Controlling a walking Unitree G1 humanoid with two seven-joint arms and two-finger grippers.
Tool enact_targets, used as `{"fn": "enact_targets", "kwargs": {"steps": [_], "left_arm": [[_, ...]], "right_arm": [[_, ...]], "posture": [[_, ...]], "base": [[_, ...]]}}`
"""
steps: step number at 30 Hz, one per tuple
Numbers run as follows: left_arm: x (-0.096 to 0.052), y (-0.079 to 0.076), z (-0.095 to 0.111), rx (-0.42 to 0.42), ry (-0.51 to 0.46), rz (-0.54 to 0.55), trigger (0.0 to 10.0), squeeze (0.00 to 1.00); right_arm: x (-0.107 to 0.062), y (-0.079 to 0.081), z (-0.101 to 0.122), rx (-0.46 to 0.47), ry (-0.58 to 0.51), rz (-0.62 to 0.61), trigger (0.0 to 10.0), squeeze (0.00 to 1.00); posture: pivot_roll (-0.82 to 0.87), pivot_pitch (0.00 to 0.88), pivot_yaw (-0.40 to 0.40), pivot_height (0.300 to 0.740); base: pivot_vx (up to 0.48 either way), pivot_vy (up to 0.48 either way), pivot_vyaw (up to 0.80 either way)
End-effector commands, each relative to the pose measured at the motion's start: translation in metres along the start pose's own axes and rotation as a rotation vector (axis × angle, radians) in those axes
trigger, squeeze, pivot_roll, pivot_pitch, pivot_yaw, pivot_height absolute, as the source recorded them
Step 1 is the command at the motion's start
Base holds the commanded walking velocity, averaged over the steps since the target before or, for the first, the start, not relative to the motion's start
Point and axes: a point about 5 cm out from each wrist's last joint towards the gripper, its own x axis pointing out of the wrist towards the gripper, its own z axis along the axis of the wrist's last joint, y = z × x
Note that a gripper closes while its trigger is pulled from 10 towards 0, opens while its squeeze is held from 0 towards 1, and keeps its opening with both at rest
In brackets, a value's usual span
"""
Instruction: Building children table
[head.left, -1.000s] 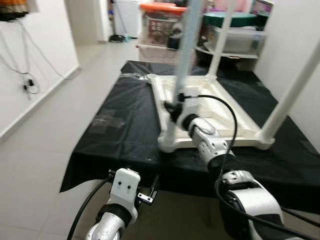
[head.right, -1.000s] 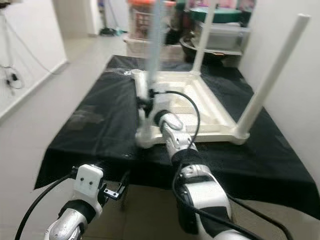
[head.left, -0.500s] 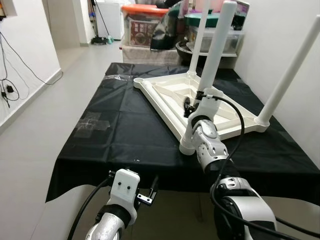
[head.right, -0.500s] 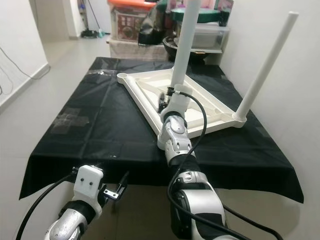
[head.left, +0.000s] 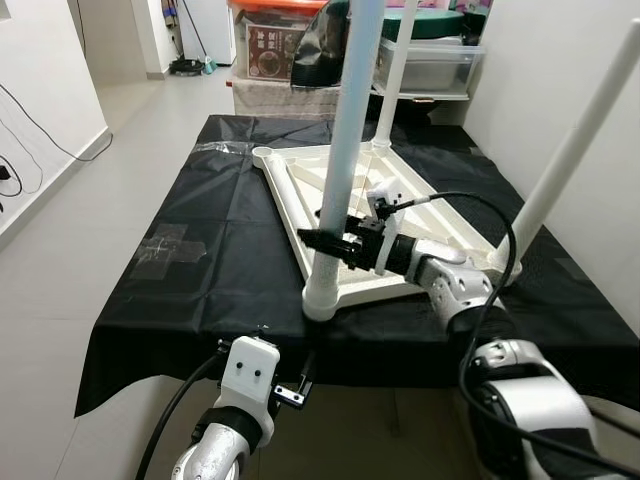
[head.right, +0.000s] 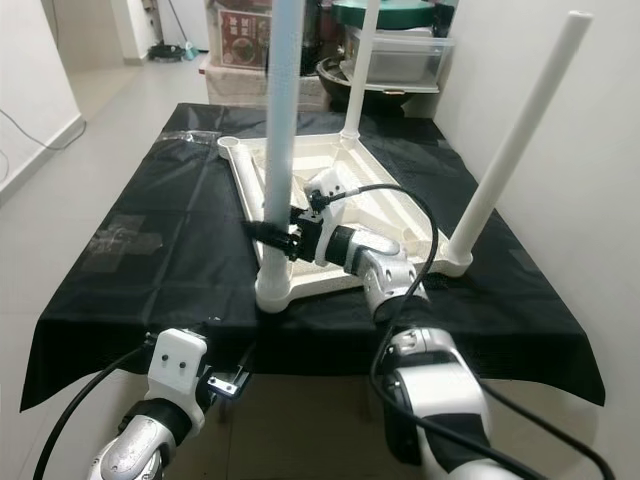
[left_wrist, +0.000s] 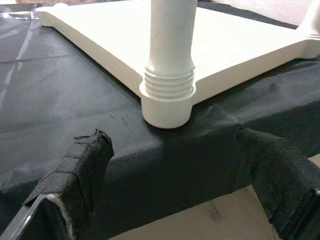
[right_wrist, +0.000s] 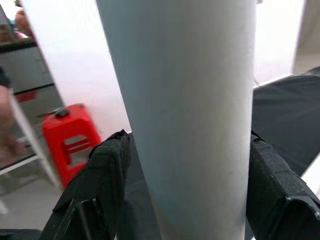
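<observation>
Right now my right gripper (head.left: 322, 242) clamps the white plastic table leg (head.left: 343, 150) above its threaded socket (left_wrist: 167, 102) (threads exposed); cross-threading could topple it.

Cream-white tabletop (head.left: 340, 190), white legs (head.left: 345, 140); plain black cloth (head.left: 220, 270) beneath tabletop. Beyond cloth: orange-lidded bin (head.left: 275, 35), green lid (head.right: 390, 12). Red stool (right_wrist: 70, 142). Pale grey floor tiles (head.left: 60, 250).

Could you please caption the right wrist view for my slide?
Right gripper straddling the white table leg, red stool behind.
</observation>
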Motion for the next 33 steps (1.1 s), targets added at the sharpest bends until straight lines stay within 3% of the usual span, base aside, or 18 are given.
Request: {"fn": "enact_targets", "kwargs": {"steps": [1, 3, 4, 7, 8, 12, 17, 19, 21, 22, 23, 24, 25, 26, 27, 28, 30, 33], "left_arm": [[0.0, -0.001, -0.003, -0.005, 0.01, 0.001, 10.0, 0.0], [-0.001, 0.0, -0.003, -0.006, 0.011, 0.003, 10.0, 0.0], [-0.001, 0.001, -0.003, -0.006, 0.01, 0.005, 10.0, 0.0], [0.0, 0.001, -0.003, -0.006, 0.01, 0.006, 10.0, 0.0], [-0.001, 0.001, -0.003, -0.005, 0.011, 0.007, 10.0, 0.0], [0.0, 0.002, -0.003, -0.004, 0.012, 0.007, 10.0, 0.0], [0.0, 0.002, -0.003, -0.002, 0.013, 0.005, 10.0, 0.0], [0.0, 0.002, -0.003, -0.002, 0.014, 0.003, 10.0, 0.0], [0.0, 0.002, -0.003, -0.002, 0.014, 0.003, 10.0, 0.0], [0.0, 0.003, -0.003, -0.003, 0.014, 0.003, 10.0, 0.0], [0.0, 0.003, -0.003, -0.003, 0.014, 0.003, 10.0, 0.0], [0.001, 0.003, -0.003, -0.002, 0.015, 0.0, 10.0, 0.0], [0.001, 0.003, -0.003, -0.002, 0.015, 0.0, 10.0, 0.0], [0.001, 0.002, -0.004, -0.002, 0.015, -0.002, 10.0, 0.0], [0.001, 0.002, -0.004, -0.002, 0.015, -0.002, 10.0, 0.0], [0.002, 0.002, -0.004, -0.002, 0.016, -0.003, 10.0, 0.0], [0.002, 0.002, -0.004, -0.001, 0.016, -0.003, 10.0, 0.0], [0.002, 0.002, -0.004, -0.001, 0.017, -0.002, 10.0, 0.0]], "right_arm": [[0.01, 0.009, 0.002, -0.007, 0.026, 0.122, 10.0, 0.0], [0.014, 0.014, 0.003, -0.004, 0.031, 0.211, 10.0, 0.0], [0.016, 0.017, 0.002, 0.006, 0.024, 0.238, 6.0, 0.0], [0.017, 0.019, 0.002, 0.014, 0.021, 0.258, 6.0, 0.0], [0.02, 0.019, 0.002, 0.018, 0.013, 0.246, 0.0, 0.0], [0.025, 0.019, 0.0, -0.001, 0.003, 0.185, 0.0, 0.0], [0.026, 0.008, -0.001, -0.023, -0.035, -0.036, 0.0, 0.0], [0.017, -0.013, -0.004, -0.03, -0.039, -0.424, 0.0, 0.0], [0.017, -0.013, -0.004, -0.03, -0.039, -0.424, 0.0, 0.0], [0.009, -0.021, -0.006, -0.026, -0.033, -0.602, 0.0, 0.0], [0.009, -0.021, -0.006, -0.026, -0.033, -0.602, 0.0, 0.0], [-0.007, -0.031, -0.009, -0.025, -0.039, -0.88, 0.0, 0.0], [-0.007, -0.031, -0.009, -0.025, -0.039, -0.88, 0.0, 0.0], [-0.02, -0.035, -0.01, -0.026, -0.051, -1.073, 0.0, 0.0], [-0.02, -0.035, -0.01, -0.026, -0.051, -1.073, 0.0, 0.0], [-0.027, -0.033, -0.012, 0.001, -0.071, -1.233, 0.0, 0.0], [-0.028, -0.03, -0.013, 0.034, -0.088, -1.322, 0.0, 0.0], [-0.024, -0.027, -0.01, 0.054, -0.114, -1.339, 0.0, 0.0]], "posture": [[0.09, 0.021, -0.085, 0.74], [0.09, 0.023, -0.085, 0.74], [0.1, 0.023, -0.086, 0.74], [0.1, 0.023, -0.086, 0.74], [0.1, 0.024, -0.084, 0.74], [0.1, 0.023, -0.08, 0.74], [0.1, 0.022, -0.079, 0.74], [0.09, 0.026, -0.076, 0.74], [0.09, 0.026, -0.076, 0.74], [0.09, 0.023, -0.075, 0.74], [0.09, 0.023, -0.075, 0.74], [0.08, 0.023, -0.069, 0.74], [0.08, 0.023, -0.069, 0.74], [0.08, 0.025, -0.069, 0.74], [0.08, 0.025, -0.069, 0.74], [0.09, 0.025, -0.07, 0.74], [0.09, 0.027, -0.072, 0.74], [0.09, 0.026, -0.075, 0.74]], "base": [[0.0, 0.0, 0.0], [0.0, 0.0, 0.0], [0.0, 0.0, 0.0], [0.0, 0.0, 0.0], [0.0, 0.0, 0.0], [0.0, 0.0, 0.0], [0.0, 0.0, 0.0], [0.0, 0.0, 0.0], [0.0, 0.0, 0.0], [0.0, 0.0, 0.0], [0.0, 0.0, 0.0], [0.0, 0.0, 0.0], [0.0, 0.0, 0.0], [0.0, 0.0, 0.0], [0.0, 0.0, 0.0], [0.0, 0.0, 0.0], [0.0, 0.0, 0.0], [0.0, 0.0, 0.0]]}}
